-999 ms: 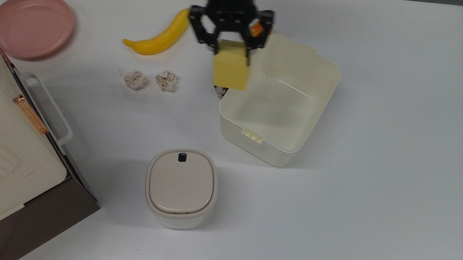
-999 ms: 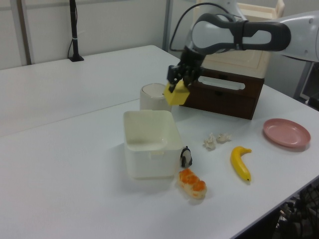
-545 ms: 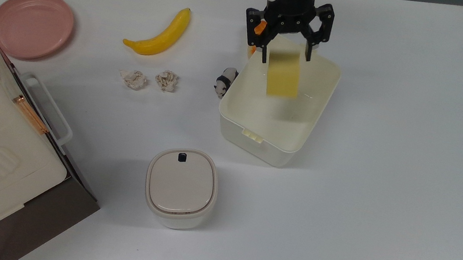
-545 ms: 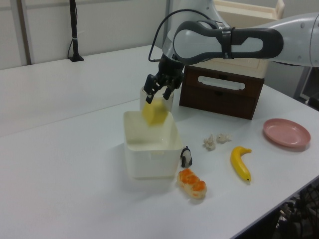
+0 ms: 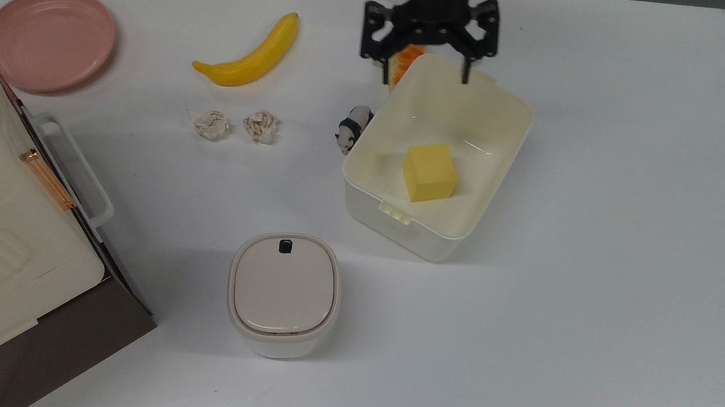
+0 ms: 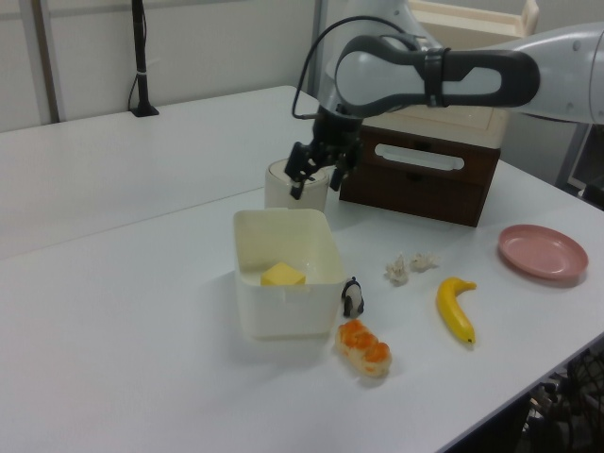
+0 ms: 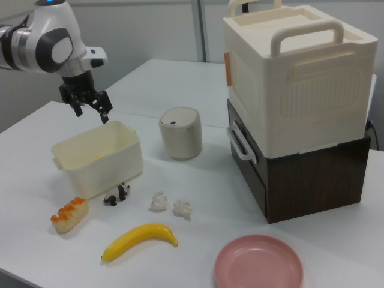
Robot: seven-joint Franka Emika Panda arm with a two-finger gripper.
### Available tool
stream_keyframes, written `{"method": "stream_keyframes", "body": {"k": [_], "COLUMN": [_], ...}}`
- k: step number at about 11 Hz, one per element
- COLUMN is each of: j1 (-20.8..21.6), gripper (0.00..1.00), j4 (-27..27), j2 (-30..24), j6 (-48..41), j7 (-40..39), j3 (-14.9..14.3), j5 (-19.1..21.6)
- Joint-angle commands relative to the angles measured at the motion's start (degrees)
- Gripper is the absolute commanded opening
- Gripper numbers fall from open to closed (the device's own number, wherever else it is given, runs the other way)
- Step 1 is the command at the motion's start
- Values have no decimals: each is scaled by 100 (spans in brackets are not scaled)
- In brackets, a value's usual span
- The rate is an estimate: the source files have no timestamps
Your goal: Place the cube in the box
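Observation:
The pale-yellow cube [image 5: 430, 172] lies on the floor of the cream-white box [image 5: 513, 132], free of the gripper; the left view shows the cube [image 6: 282, 276] low inside the box [image 6: 283, 316]. My gripper [image 5: 427, 76] hangs open and holds nothing, above the box's far short edge at the top view's top. From the left view the gripper [image 6: 316, 187] is well above the box rim. Over the box's [image 7: 99, 165] far corner in the right view, the gripper [image 7: 92, 114] has its fingers spread.
A panda toy [image 5: 351, 127] and a sushi piece [image 6: 364, 345] sit beside the box. Two crumpled paper balls [image 5: 210, 124], a banana [image 5: 249, 55] and a pink plate [image 5: 49, 38] lie toward the top view's left. A lidded bin [image 5: 283, 293] and a stacked case [image 7: 294, 108] stand nearby.
The gripper carried the cube over the box, opened and let it go. The cube dropped to the box floor, and the gripper drew back toward the top view's top.

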Motion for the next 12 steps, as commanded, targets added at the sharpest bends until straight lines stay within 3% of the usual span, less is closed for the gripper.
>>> {"method": "stream_keyframes", "body": {"k": [1,5,7,12], "j1": [-637,-1508,-1519,-1527], "gripper": [100,100,100,100], "j4": [22,997,1016,920], "j2": [-504,-628,-690,-733], "j6": [-723,-1945,-2050,-2280], "j7": [26,-44,-315,-607], "j3": [-30,-117,-293,-276], "j5": [-199,-244,-323,-297]}}
